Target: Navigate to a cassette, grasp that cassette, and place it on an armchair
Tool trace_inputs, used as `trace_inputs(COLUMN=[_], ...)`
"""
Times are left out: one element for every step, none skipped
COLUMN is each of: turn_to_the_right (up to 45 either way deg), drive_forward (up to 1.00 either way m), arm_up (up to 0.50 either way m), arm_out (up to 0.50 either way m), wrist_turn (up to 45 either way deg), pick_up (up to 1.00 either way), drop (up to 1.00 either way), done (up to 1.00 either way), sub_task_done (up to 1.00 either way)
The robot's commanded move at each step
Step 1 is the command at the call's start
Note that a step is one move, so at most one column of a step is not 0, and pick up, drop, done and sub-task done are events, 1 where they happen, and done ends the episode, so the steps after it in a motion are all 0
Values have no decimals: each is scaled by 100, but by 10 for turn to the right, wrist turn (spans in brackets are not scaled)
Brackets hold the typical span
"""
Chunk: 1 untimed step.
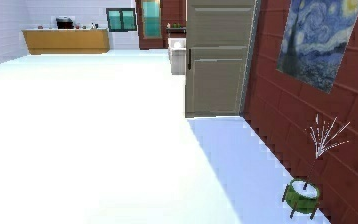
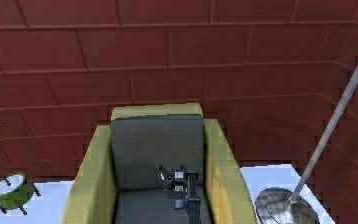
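- The end effector [image 2: 169, 180] shows against the grey cushions of the yellow-framed armchair [image 2: 155, 140], about midway between its arms.
- Whether it holds anything cannot be told.
- The armchair backs onto a red brick wall [image 2: 177, 60].

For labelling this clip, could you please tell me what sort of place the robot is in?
Likely a home's living room: an armchair against a brick wall, a hung painting, and a floor lamp.

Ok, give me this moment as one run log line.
stage: at armchair | claw seen against armchair seat | load: cannot tell | armchair stands before brick wall
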Motion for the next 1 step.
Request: trace_inputs(turn_to_the_right=[0], drive_forward=[0], arm_up=[10], arm_out=[0], wrist_turn=[0], pick_up=[0], drop=[0], done=[0], sub_task_done=[0])
